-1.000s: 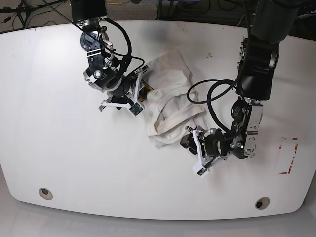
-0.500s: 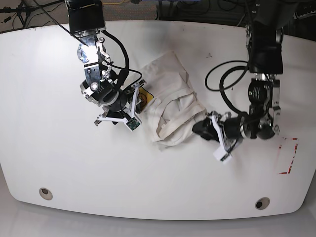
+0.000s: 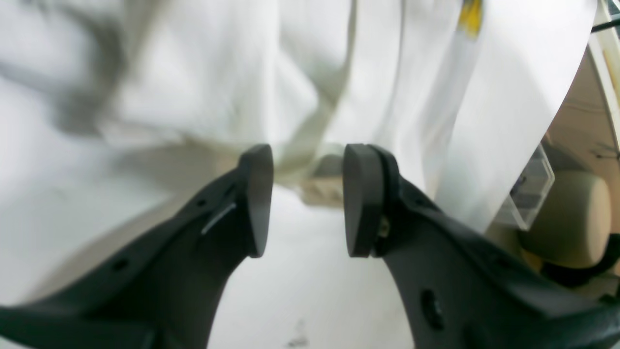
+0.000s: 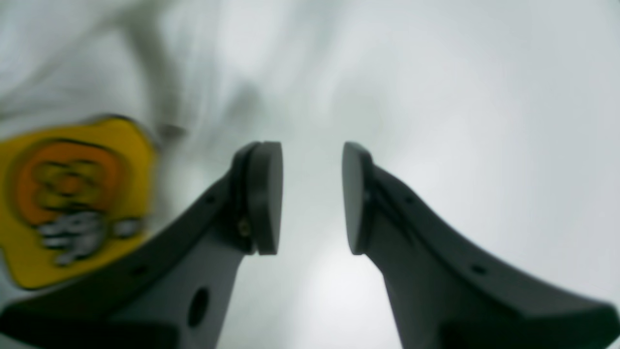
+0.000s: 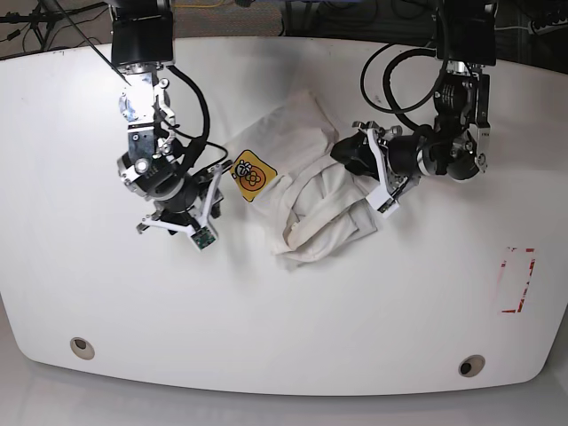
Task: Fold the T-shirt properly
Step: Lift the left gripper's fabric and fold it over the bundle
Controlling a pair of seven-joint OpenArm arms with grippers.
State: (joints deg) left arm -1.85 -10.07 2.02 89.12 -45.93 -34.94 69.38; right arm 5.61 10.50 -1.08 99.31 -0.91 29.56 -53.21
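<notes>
The off-white T-shirt (image 5: 306,182) lies crumpled in the middle of the white table (image 5: 98,284), its yellow-orange badge (image 5: 253,175) face up at its left edge. My right gripper (image 5: 220,184) is open and empty just left of the badge; in the right wrist view it (image 4: 310,198) hovers over bare table with the badge (image 4: 72,194) to its left. My left gripper (image 5: 344,155) is open at the shirt's right edge; in the left wrist view it (image 3: 307,198) faces a fold of the shirt (image 3: 218,87) close ahead of the tips.
A red tape mark (image 5: 517,280) is on the table at the right. Two round holes (image 5: 82,346) (image 5: 471,365) sit near the front edge. Cables hang from both arms. A clear box (image 3: 528,189) and a beige seat (image 3: 576,218) show beyond the table edge.
My left arm has swung from the shirt's front edge round to its right side. My right gripper has drawn back to the left, off the shirt, uncovering the badge.
</notes>
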